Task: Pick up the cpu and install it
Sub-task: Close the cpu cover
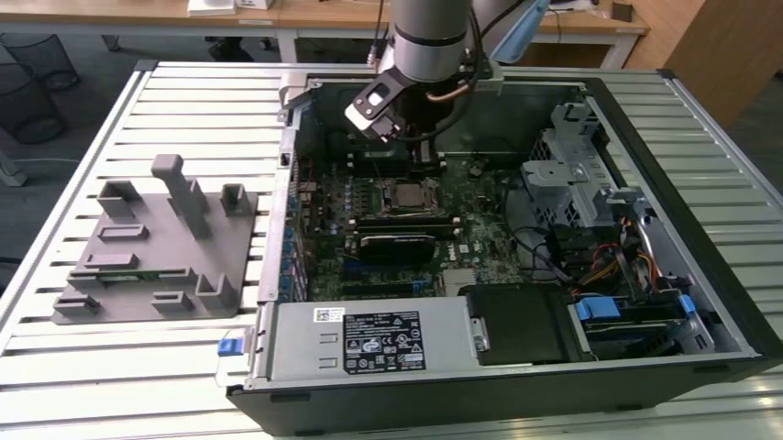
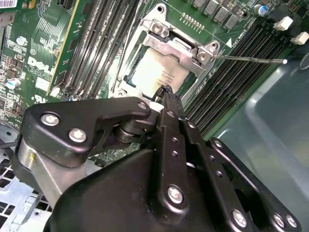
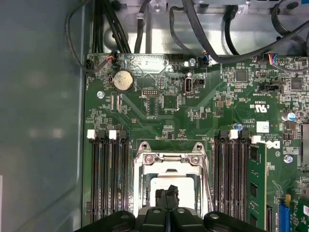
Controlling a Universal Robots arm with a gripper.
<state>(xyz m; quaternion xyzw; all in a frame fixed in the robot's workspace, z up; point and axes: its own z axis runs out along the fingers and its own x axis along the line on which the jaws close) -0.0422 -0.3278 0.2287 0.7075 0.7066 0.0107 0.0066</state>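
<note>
The arm (image 1: 428, 37) comes down from the far edge of the open computer case (image 1: 490, 399) with its wrist pointed steeply into the case, over the far part of the motherboard (image 3: 193, 111). In both wrist views the gripper (image 3: 167, 190) hangs close over the socket with its two black fingertips pressed together and nothing between them (whether they touch the chip below cannot be told). The cpu (image 2: 157, 72) lies flat in its socket near the board's middle, its pale metal top showing through the window of the silvery load frame (image 3: 169, 157), with black memory slots (image 3: 108, 179) along both sides. A thin lever (image 2: 251, 59) sticks out from the frame's corner. The case lies on its side on a slatted metal table (image 1: 123, 367), taking its middle and the exterior view's right. A grey plastic fixture (image 1: 159, 247) stands near the table's edge on the exterior view's left. Beyond the table are wooden desks (image 1: 318, 18) and wire wastebaskets (image 1: 31, 82).
</note>
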